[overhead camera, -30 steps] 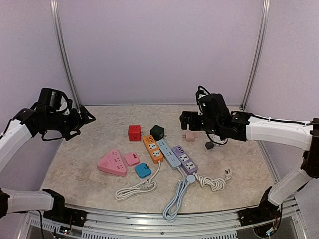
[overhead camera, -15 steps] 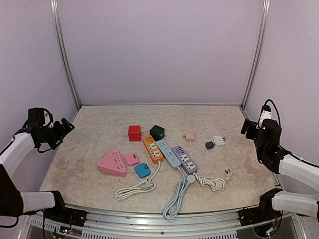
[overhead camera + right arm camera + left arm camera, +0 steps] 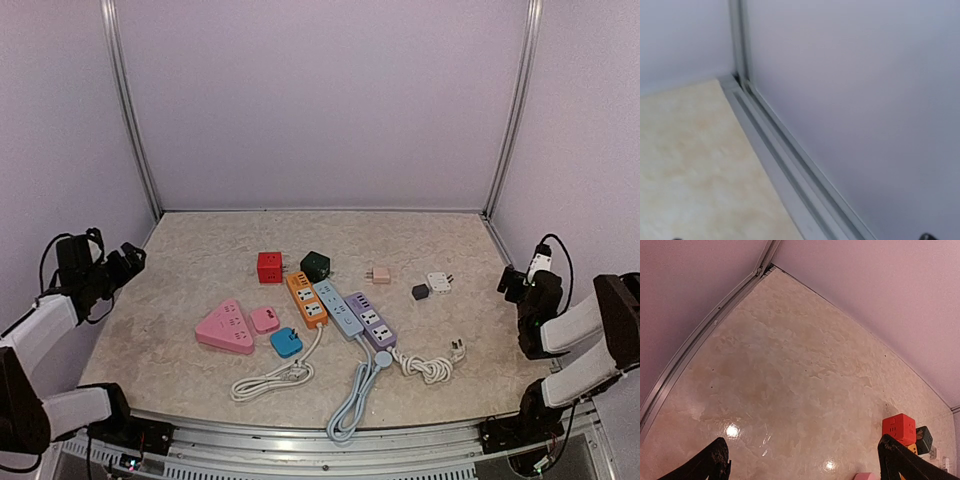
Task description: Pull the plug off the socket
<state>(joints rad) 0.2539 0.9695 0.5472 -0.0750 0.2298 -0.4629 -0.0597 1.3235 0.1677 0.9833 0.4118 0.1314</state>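
Grippers both spread wide, holding nothing: L gripper point(image 3: 128, 258) at left edge of table point(image 3: 200, 250), R gripper point(image 3: 514, 281) at right edge. Loose white plug point(image 3: 437, 282) lies right of power strips point(image 3: 340, 305), just beside black adapter point(image 3: 420, 291).

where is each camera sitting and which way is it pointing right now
Top external: high behind the arm bases, looking down over the table at the power strips; both arms at the side edges, left gripper and right gripper open.
Left wrist: low on the left arm, facing across the table toward the far wall; its fingers in the bottom corners.
Right wrist: on the right arm, facing the edge rail and side wall; barely a fingertip shows.
Shared: top external and left wrist both show the red cube socket.
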